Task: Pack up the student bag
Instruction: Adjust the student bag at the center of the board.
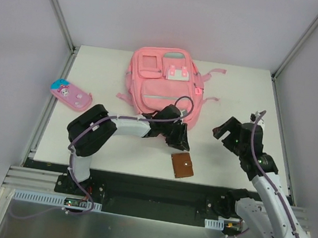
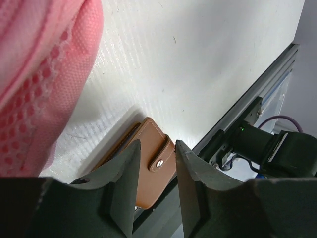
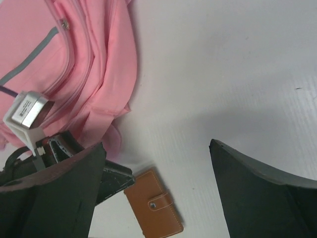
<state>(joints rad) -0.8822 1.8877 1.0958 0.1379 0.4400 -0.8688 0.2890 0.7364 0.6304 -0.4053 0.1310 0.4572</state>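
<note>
The student bag (image 1: pixel 163 82), a large pink backpack, lies flat at the back middle of the white table (image 1: pixel 237 94). Its pink fabric fills the left of the left wrist view (image 2: pixel 34 74) and the upper left of the right wrist view (image 3: pixel 84 64). A brown snap wallet (image 1: pixel 182 166) lies near the front edge. My left gripper (image 1: pixel 178 139) hangs between the bag's lower edge and the wallet, its jaws a narrow gap apart with nothing in them; the wallet (image 2: pixel 157 183) shows through the gap. My right gripper (image 1: pixel 227 133) hovers wide open over bare table to the right, the wallet (image 3: pixel 153 208) below it.
A small pink cartoon pencil case (image 1: pixel 70 95) lies at the table's left edge. The table's front edge and a metal rail (image 2: pixel 257 99) run just beyond the wallet. Grey walls enclose the table on three sides.
</note>
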